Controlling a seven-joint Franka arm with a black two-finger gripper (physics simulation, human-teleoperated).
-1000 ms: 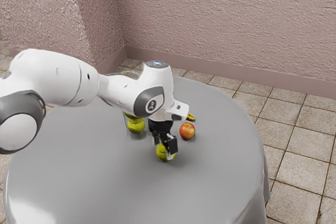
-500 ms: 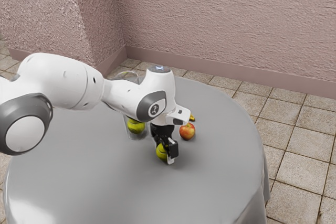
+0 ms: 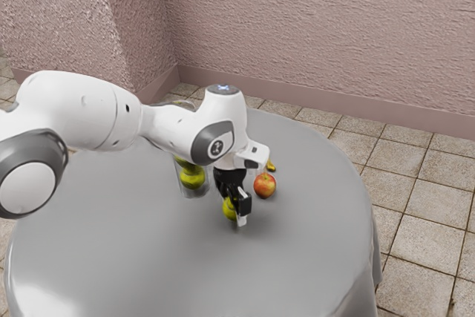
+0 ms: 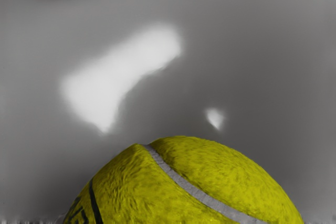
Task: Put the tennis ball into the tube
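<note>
My gripper (image 3: 235, 215) is low over the middle of the table, shut on a yellow-green tennis ball (image 3: 229, 208), which hangs slightly above the cloth. One finger covers part of the ball in the exterior view. From the wrist view, the held tennis ball (image 4: 194, 187) shows its pale seam and part of a dark marking. A clear upright tube (image 3: 196, 193) stands to the exterior view's left of the gripper, with a tennis ball (image 3: 192, 177) low inside and part of another above it. My arm hides much of the tube's upper part.
A red-yellow apple (image 3: 265, 185) lies close to the gripper, toward the exterior view's right. Behind it is a small yellow object (image 3: 271, 166), partly hidden by the hand. The round table (image 3: 297, 257) has a grey cloth.
Over the last half second my hand has risen a little, and the tennis ball between the fingers has come up with it. Apple and tube have stayed in place.
</note>
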